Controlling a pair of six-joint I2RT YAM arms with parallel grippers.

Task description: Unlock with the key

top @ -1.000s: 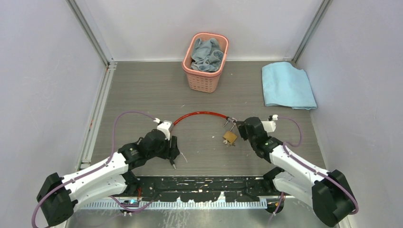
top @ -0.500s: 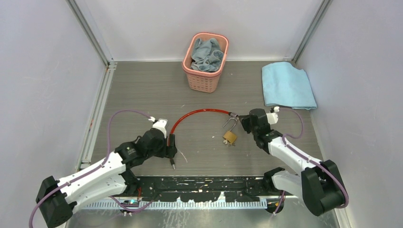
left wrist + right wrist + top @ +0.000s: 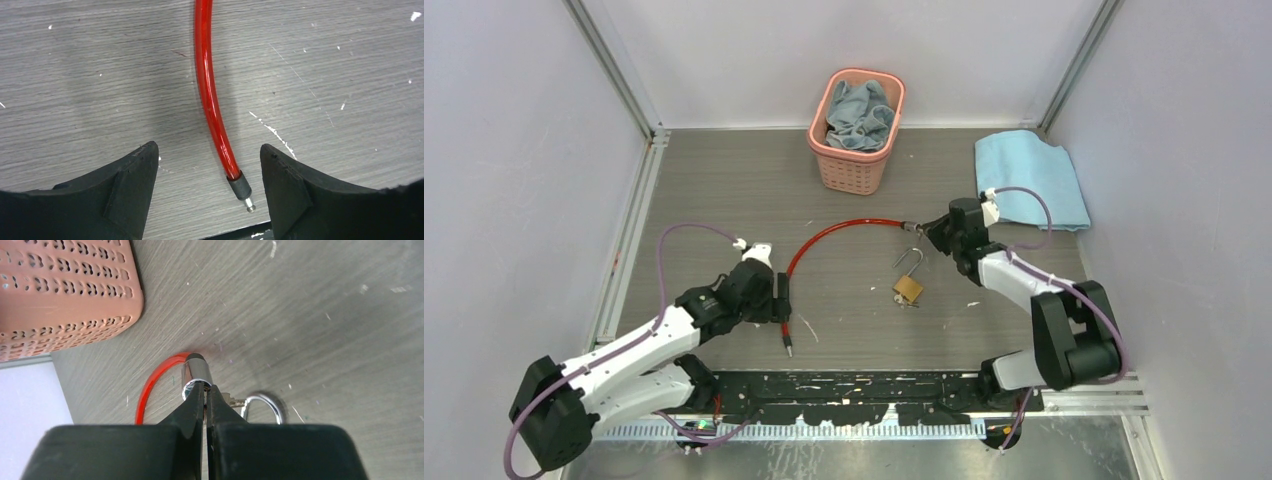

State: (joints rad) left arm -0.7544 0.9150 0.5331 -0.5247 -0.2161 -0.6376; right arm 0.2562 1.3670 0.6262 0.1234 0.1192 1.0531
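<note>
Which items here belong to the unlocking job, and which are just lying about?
Job: padlock; red cable, the key in one end pinched by the right gripper; left gripper open over its other end.
Lying about: pink basket holding a grey cloth; blue cloth.

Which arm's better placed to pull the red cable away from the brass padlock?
Right. The right gripper is shut on the key in the red coated cable's silver end, near the brass padlock; the left gripper is open, holding nothing.
</note>
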